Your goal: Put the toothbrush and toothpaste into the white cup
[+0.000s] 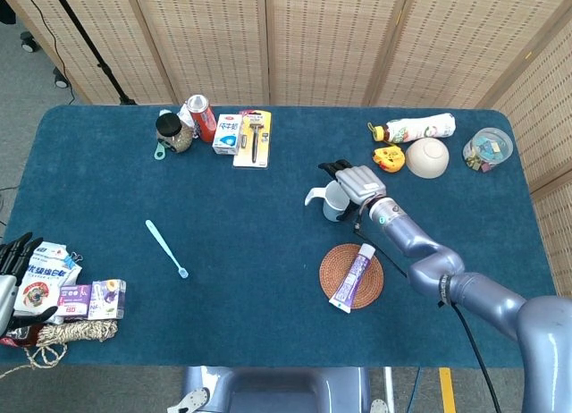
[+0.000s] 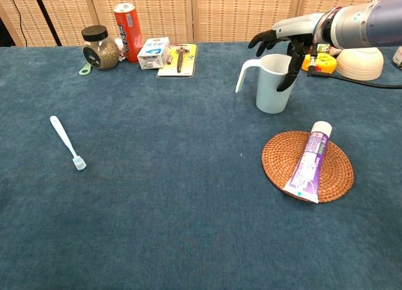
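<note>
My left robot hand (image 1: 12, 268) rests at the far left edge of the table (image 1: 268, 252), seen only in the head view, dark fingers slightly spread beside a pile of small packets (image 1: 49, 288) and a coil of twine (image 1: 67, 334); it holds nothing. To its right the toothbrush (image 2: 67, 142) lies flat on the blue cloth, pale handle pointing away from me, bristle head toward me, well apart from everything else. Along the far edge stand a dark-lidded jar (image 2: 99, 48), a red can (image 2: 126, 24), a small white-and-blue box (image 2: 154, 53) and a razor on a yellow card (image 2: 179, 58). Right of centre, the white cup (image 2: 271, 84) stands upright, handle turned left, with nothing visible inside it. My right robot hand (image 2: 290, 46) hovers at the cup's far right rim, fingers spread apart and curved downward, one dark fingertip hanging by the rim; whether it touches the cup I cannot tell, and it grips nothing. Nearer to me than the cup, the purple toothpaste (image 2: 307, 162) lies across a round woven coaster (image 2: 279, 164), cap end pointing away from me. At the far right sit a small yellow object (image 1: 389, 158), a white bottle on its side (image 1: 416, 128), an upturned white bowl (image 1: 427, 157) and a clear container of clips (image 1: 487, 149).
</note>
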You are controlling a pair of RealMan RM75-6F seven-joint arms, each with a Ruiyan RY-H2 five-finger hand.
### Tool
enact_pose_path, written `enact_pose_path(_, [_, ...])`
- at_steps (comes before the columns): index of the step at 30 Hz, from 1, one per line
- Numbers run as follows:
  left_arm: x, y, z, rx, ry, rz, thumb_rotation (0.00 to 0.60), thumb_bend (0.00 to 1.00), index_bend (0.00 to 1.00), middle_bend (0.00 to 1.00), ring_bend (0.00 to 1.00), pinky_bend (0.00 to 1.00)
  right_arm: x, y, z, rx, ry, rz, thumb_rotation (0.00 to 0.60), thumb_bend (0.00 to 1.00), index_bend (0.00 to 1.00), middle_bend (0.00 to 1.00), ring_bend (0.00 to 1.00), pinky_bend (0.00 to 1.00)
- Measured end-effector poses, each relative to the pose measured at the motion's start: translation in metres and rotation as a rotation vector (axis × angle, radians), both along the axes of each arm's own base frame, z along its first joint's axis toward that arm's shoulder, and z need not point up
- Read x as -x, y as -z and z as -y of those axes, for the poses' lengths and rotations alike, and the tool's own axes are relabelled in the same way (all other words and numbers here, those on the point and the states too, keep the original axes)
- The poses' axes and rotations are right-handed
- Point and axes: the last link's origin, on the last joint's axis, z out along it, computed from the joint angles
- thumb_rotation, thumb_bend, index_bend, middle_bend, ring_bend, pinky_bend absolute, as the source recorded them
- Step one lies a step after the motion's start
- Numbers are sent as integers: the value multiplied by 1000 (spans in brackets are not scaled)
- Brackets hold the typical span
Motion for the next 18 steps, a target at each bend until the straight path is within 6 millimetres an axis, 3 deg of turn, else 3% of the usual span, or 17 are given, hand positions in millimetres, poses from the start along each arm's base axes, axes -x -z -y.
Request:
enact_pose_path(3, [0,1,0,4,1,-3,600,8,0,0,0,0,-2,0,0,13,-7,14,600,10,280,338,276,526])
enact_pose_path(7, [-1,2,0,9,3,-3,600,8,0,0,0,0,-3,2,-1,23,-10,23,600,173,418,434,362,538])
enact_pose_path(11, [-1,2,1,7,3,-1,600,9,0,0,0,0,-4,3,-2,33,-2,37,600,275,448,470,394,544])
enact_pose_path(18, [-1,1,1,12,8,2,600,8,0,0,0,0,-16,1,-11,7,-5,90,600,309,459,481,401,544])
